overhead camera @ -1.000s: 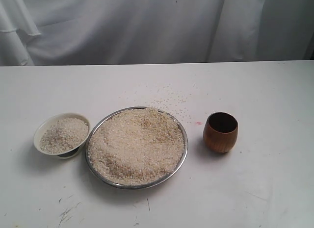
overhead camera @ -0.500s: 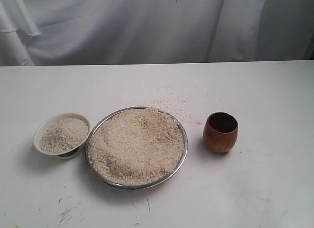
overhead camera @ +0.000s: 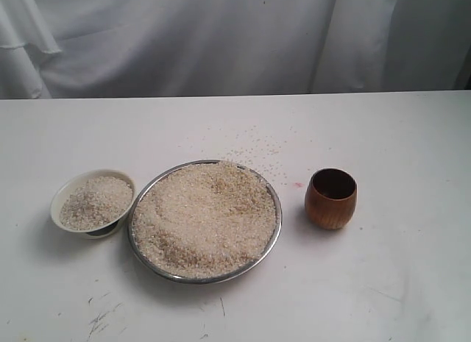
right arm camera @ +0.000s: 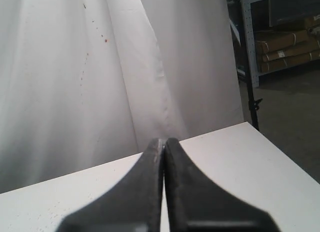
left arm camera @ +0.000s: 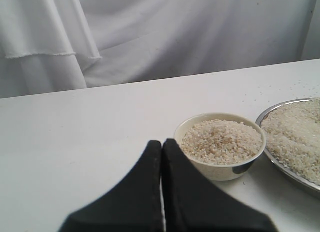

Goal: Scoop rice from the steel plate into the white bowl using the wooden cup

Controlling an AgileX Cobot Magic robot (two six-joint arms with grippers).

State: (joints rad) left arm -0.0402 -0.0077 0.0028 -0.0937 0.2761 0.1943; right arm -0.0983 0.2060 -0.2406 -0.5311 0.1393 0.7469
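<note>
1. Nothing on the table moved since earlier.
2. Wooden cup [overhead camera: 331,198]: upright right of steel plate [overhead camera: 213,281], handy for right gripper [right arm camera: 164,140].
3. Rice [overhead camera: 206,217]: heaped on plate; white bowl [overhead camera: 54,201] alongside, part-filled.
4. Left gripper [left arm camera: 161,142], likewise right: closed, empty.

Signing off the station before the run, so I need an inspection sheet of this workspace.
Surface: white table, faint dark scuffs at the near edge.
Job's things: steel plate heaped with rice; white bowl left of it, partly filled; wooden cup right of it, upright, apart.
Clutter: stray grains behind the plate.
Pincers: left pincer shut, empty; right pincer shut, empty.
Cables: nothing seen.
Surroundings: white curtain behind; shelving with boxes beyond.
</note>
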